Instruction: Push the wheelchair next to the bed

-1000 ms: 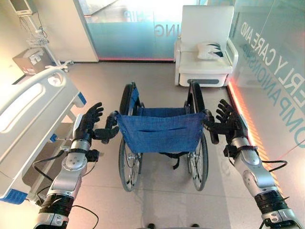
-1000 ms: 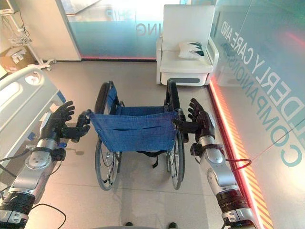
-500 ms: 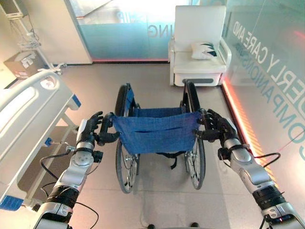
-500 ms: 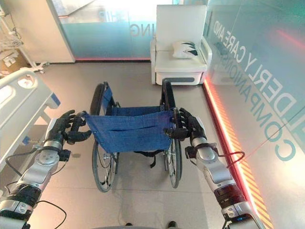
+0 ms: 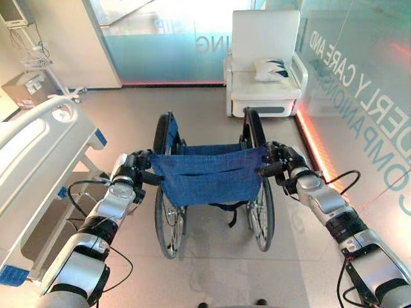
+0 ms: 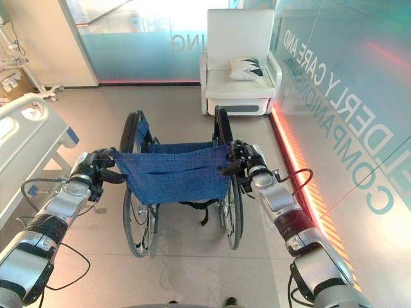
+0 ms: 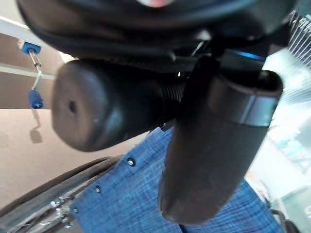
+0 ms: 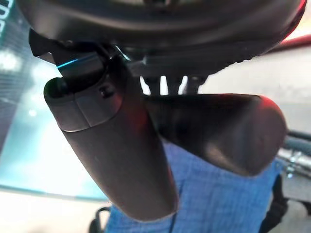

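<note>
Currently we see the left hand (image 5: 131, 168) open at the wheelchair's (image 5: 210, 176) left push handle (image 7: 104, 104), and the right hand (image 5: 282, 163) open at the right push handle (image 8: 218, 128). We note the wheelchair on the floor (image 5: 212, 269) just right of the bed (image 5: 32, 160), facing the white armchair (image 5: 263, 64).

Wheelchair (image 5: 212, 186) straight ahead of me, upright on the floor, its back toward me. Blue fabric backrest stretched between two black uprights; blue seat sling beyond it. Black armrest pads run forward on either side. Large spoked wheels with dark tyres below, one each side. Push handles black, one at each top corner of the backrest.

Bed (image 5: 32, 160) off to my left: white plastic side rail and end board, blue corner bumpers. It stands apart from the wheelchair, bare floor between them.
</note>
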Controlling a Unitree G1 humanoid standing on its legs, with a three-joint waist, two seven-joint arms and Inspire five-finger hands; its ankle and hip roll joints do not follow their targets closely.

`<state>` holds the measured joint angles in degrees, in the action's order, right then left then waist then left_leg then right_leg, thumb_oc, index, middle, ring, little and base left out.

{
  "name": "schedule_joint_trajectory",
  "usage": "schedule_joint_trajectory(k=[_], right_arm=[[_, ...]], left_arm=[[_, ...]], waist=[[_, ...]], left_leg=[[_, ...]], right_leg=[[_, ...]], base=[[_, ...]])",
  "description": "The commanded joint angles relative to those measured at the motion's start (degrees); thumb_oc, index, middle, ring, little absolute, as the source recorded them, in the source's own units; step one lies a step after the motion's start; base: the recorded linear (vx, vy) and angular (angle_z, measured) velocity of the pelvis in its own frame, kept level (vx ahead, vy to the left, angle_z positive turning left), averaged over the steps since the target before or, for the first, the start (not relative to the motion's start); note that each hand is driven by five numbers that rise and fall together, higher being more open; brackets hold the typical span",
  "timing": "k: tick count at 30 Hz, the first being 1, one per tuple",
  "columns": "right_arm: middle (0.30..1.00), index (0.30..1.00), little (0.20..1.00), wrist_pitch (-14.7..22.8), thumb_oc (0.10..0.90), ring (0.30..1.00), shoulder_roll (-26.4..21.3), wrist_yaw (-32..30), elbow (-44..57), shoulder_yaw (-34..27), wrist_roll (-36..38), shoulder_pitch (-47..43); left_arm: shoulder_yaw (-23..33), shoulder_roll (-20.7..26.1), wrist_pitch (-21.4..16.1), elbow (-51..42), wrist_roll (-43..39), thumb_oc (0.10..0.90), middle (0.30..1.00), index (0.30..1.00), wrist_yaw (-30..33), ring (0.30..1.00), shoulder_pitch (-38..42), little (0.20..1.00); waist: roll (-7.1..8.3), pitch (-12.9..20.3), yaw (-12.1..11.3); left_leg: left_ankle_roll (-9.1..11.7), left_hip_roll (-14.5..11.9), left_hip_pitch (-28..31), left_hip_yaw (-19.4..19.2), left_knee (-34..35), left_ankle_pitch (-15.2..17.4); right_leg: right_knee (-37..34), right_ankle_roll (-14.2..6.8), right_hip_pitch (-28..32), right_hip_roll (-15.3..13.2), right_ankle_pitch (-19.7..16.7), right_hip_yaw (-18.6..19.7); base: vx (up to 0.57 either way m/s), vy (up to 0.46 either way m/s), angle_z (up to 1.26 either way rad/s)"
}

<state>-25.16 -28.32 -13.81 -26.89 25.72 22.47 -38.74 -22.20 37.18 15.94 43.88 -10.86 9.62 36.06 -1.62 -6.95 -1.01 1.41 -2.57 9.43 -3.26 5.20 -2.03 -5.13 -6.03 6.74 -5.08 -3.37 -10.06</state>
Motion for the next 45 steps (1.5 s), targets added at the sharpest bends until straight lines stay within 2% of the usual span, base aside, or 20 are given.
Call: schedule_joint_trajectory(k=[1,7,13,22,23,24,25,33,40,41,45], right_arm=[[0.9,0.9,0.9,-1.6,0.8,0.9,0.1,-2.3,-3.1,3.0,-2.0,-12.4],[0.9,0.9,0.9,-8.4,0.8,0.9,0.6,2.3,-10.9,6.7,-3.4,-17.7],[0.9,0.9,0.9,-11.7,0.8,0.9,2.1,7.8,-19.8,8.8,-7.9,-21.0],[0.9,0.9,0.9,-11.0,0.8,0.9,5.5,9.8,-28.3,9.9,-8.2,-22.7],[0.408,0.408,0.408,-10.1,0.472,0.408,5.9,9.5,-28.7,9.7,-7.6,-22.7],[0.3,0.3,0.3,-8.9,0.4,0.3,6.2,8.6,-28.8,9.7,-7.4,-22.7],[0.3,0.3,0.3,-7.2,0.4,0.3,6.6,7.5,-28.6,9.6,-6.5,-22.6],[0.3,0.3,0.3,-2.2,0.4,0.3,7.9,1.7,-23.7,8.1,-6.1,-21.0],[0.3,0.3,0.3,-2.2,0.4,0.3,7.8,1.6,-23.4,8.1,-6.2,-20.8],[0.3,0.3,0.3,-2.0,0.4,0.3,6.4,1.7,-17.9,8.3,-8.4,-19.5],[0.3,0.3,0.3,-1.9,0.4,0.3,5.0,1.8,-14.3,7.6,-10.0,-16.5]], left_arm=[[-3.1,4.0,0.5,7.5,5.4,0.8,0.9,0.9,0.9,0.9,12.0,0.9],[-5.7,2.8,3.5,11.0,6.6,0.8,0.9,0.9,-0.3,0.9,15.5,0.9],[-8.2,1.4,6.0,13.5,9.2,0.8,0.9,0.9,-2.2,0.9,17.6,0.9],[-11.1,-1.0,9.6,16.2,12.0,0.8,0.9,0.9,-7.8,0.9,19.0,0.9],[-11.3,-1.5,10.3,16.4,11.5,0.715,0.773,0.773,-8.4,0.773,18.9,0.773],[-11.5,-1.8,10.5,16.6,11.1,0.551,0.526,0.526,-8.6,0.526,18.8,0.526],[-11.7,-2.3,10.1,16.9,10.4,0.4,0.3,0.3,-8.7,0.3,18.5,0.3],[-11.1,-3.6,9.0,16.6,8.6,0.4,0.3,0.3,-8.3,0.3,16.1,0.3],[-11.0,-3.6,8.9,16.5,8.6,0.4,0.3,0.3,-8.3,0.3,16.0,0.3],[-9.1,-3.2,7.0,15.4,6.4,0.4,0.3,0.3,-6.1,0.3,13.8,0.3],[-6.3,-2.9,4.3,11.8,4.8,0.4,0.3,0.3,-2.3,0.3,11.7,0.3]], waist=[[2.01,2.5,-0.1],[2.43,2.9,-0.5],[2.61,3.1,-1.1],[2.48,3.1,-1.7],[2.44,3.1,-1.7],[2.43,3.1,-1.7],[2.4,3.1,-1.7],[2.12,2.8,-1.4],[2.1,2.8,-1.4],[1.97,2.4,-1.2],[1.97,2.1,-1.4]], left_leg=[[-2.2,6.1,-2.6,-1.0,-0.2,0.8],[-2.2,6.2,-2.7,-0.9,-0.2,0.7],[-2.4,6.4,-2.7,-0.4,-0.2,0.7],[-2.6,6.7,-2.9,0.3,-0.2,0.7],[-2.6,6.8,-3.0,0.4,-0.2,0.7],[-2.6,6.8,-3.0,0.4,-0.2,0.7],[-2.7,6.8,-3.1,0.5,-0.2,0.7],[-2.6,6.9,-3.3,0.4,-0.2,0.6],[-2.6,6.9,-3.2,0.4,-0.2,0.6],[-2.8,7.0,-2.8,0.2,-0.2,0.6],[-3.2,7.4,-2.4,0.5,-0.2,0.7]], right_leg=[[0.1,1.6,1.4,0.9,-1.1,0.1],[0.1,1.6,1.4,0.9,-1.0,0.1],[0.1,1.8,1.5,0.9,-0.9,0.3],[0.1,1.9,1.4,0.8,-0.9,0.5],[0.1,1.9,1.4,0.8,-0.9,0.6],[0.1,1.9,1.3,0.8,-1.0,0.6],[0.1,1.8,1.3,0.8,-1.0,0.6],[0.1,1.8,0.9,0.9,-1.1,1.0],[0.2,1.8,0.9,0.9,-1.1,1.0],[0.5,1.8,1.0,0.5,-1.0,1.4],[1.0,1.8,1.4,0.0,-0.8,1.5]], base=[[0.0,0.0,0.0],[0.0,0.0,0.0],[0.0,0.0,0.0],[0.0,0.0,0.0],[0.0,0.0,0.0],[0.0,0.0,0.0],[0.0,0.0,0.0],[0.0,0.0,0.0],[0.01,0.013,0.01],[0.12,0.144,0.01],[0.09,0.109,0.01]])
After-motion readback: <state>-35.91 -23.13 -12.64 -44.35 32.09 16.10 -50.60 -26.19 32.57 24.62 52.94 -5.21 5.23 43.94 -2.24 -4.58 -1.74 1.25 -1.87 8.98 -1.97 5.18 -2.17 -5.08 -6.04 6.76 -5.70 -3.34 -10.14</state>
